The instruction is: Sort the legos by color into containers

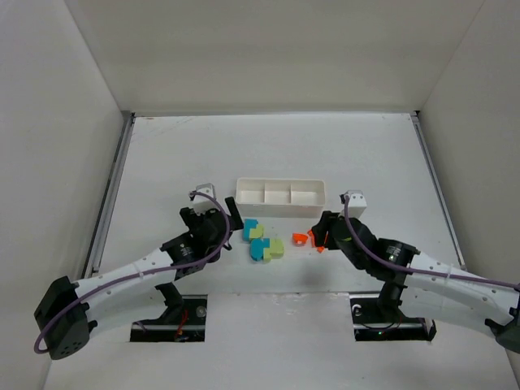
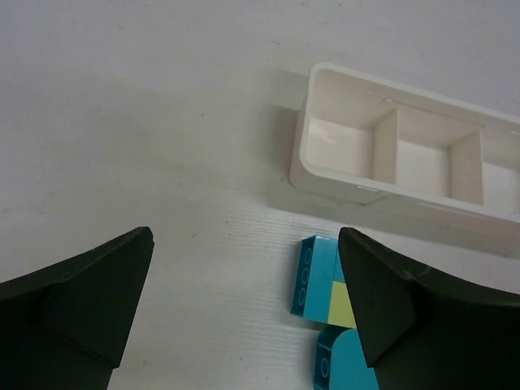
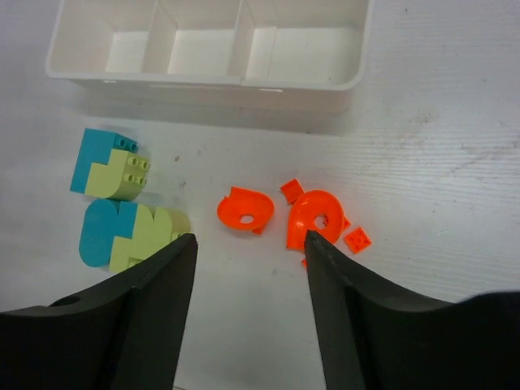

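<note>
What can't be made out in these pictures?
- Left wrist view: a finger of the left gripper partly covers the teal and yellow-green blocks; the edge cuts off the tray.
- Right wrist view: a finger of the right gripper hides some orange pieces.
- Top view: orange pieces too small to count.

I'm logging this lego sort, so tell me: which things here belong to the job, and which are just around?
Job:
tray
orange legos
teal legos
green legos

Just around:
table rails
purple cables
arm base plates
</note>
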